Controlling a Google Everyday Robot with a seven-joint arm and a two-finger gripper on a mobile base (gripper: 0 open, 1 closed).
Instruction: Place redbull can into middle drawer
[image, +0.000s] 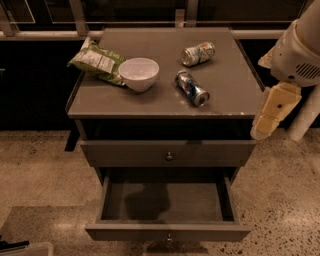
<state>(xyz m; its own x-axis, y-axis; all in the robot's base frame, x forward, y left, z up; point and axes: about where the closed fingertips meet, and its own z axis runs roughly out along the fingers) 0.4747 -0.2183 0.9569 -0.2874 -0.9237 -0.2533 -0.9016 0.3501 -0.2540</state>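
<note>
The redbull can (191, 88), blue and silver, lies on its side on the cabinet top, right of centre. The middle drawer (168, 232) is pulled open below; its knob is on the front panel and nothing shows on its floor. My gripper (263, 125) hangs off the right edge of the cabinet, above the height of the cabinet top. It is to the right of the can, apart from it, and holds nothing I can see.
A paler dented can (198, 53) lies behind the redbull can. A white bowl (139, 73) and a green snack bag (97, 62) sit on the left of the cabinet top (150, 100). The upper knobbed drawer (169, 153) is closed. A rail runs behind the cabinet.
</note>
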